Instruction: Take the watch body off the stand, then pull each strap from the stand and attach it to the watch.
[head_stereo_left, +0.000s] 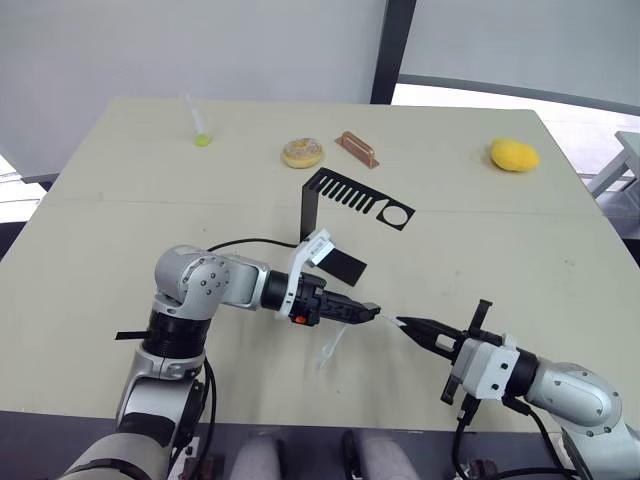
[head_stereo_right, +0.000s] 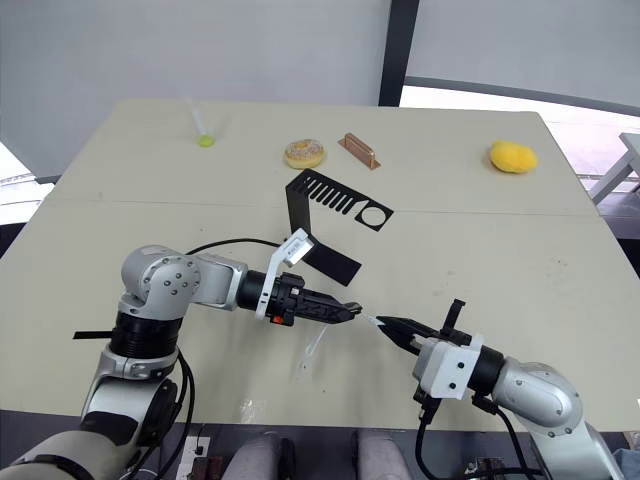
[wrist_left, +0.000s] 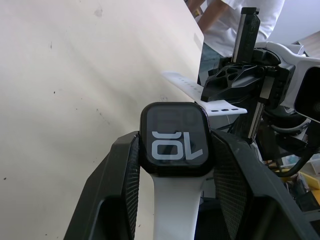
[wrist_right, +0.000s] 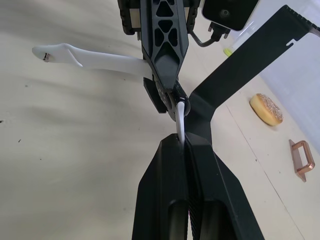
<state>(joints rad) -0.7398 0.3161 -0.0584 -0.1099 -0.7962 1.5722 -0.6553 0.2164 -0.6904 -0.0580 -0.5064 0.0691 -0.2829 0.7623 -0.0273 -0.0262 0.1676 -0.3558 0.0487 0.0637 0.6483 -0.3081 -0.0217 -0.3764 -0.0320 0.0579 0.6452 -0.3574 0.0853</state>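
Beige table (head_stereo_left: 120, 240): black stand (head_stereo_left: 345, 205) mid, donut (head_stereo_left: 302, 152) & copper handle (head_stereo_left: 357, 149) behind it, yellow sponge (head_stereo_left: 514, 154) far right, green-tipped tube (head_stereo_left: 198, 125) far left.

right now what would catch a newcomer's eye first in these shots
The two grippers meet nose to nose over the near table: the left gripper clamps the watch body, one white strap already hanging from it, while the right gripper pinches the second strap. Behind them stands the emptied black stand.
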